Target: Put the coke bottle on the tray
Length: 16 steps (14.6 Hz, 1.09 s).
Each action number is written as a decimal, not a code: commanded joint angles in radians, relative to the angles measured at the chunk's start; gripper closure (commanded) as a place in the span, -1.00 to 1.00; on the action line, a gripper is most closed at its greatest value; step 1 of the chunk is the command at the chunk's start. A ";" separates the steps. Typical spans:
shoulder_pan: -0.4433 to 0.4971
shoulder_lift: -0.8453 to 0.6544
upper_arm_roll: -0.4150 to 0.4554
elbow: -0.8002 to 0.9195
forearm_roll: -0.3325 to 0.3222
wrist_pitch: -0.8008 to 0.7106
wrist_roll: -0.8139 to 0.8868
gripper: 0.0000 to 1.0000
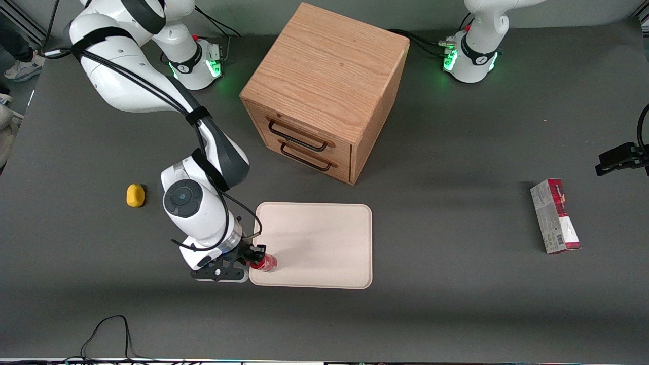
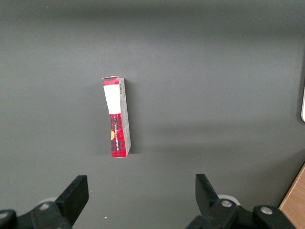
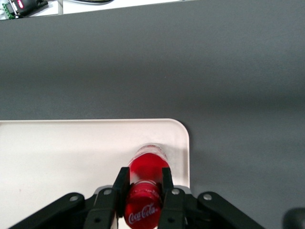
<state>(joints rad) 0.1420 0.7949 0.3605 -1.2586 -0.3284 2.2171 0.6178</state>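
The dark grey desk carries everything. Largest on it is the wooden drawer cabinet, at about 12 o'clock from the desk's middle in the front view, its two drawer fronts with dark handles facing the front camera at an angle. In front of those drawers, nearer the front camera, lies the tray, flat and cream-white. The red-and-grey carton lies on its side well apart, toward the parked arm's end of the desk, at about 3 o'clock from the tray. A small yellow object sits toward the working arm's end, at about 9 o'clock from the cabinet's drawers.

The end effector is at the tray's corner nearest the front camera and the working arm, its fingers clamped on the neck of the coke bottle. The bottle stands upright, its base on the tray just inside the rim at that corner.
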 commanded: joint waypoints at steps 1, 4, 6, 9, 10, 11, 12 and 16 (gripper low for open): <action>0.002 -0.003 0.003 -0.002 -0.032 0.016 0.039 0.43; 0.004 -0.005 0.003 -0.024 -0.035 0.042 0.119 -1.00; 0.002 -0.006 0.003 -0.028 -0.035 0.070 0.131 -1.00; 0.004 -0.019 0.002 -0.027 -0.076 0.059 0.114 -1.00; 0.004 -0.023 0.002 -0.025 -0.102 0.040 0.114 -1.00; 0.004 -0.029 0.000 -0.019 -0.113 0.004 0.112 -1.00; 0.002 -0.049 -0.005 -0.019 -0.113 -0.029 0.100 -1.00; -0.047 -0.201 -0.031 -0.028 -0.023 -0.241 -0.149 -1.00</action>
<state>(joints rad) 0.1314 0.7072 0.3444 -1.2564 -0.4102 2.0665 0.6048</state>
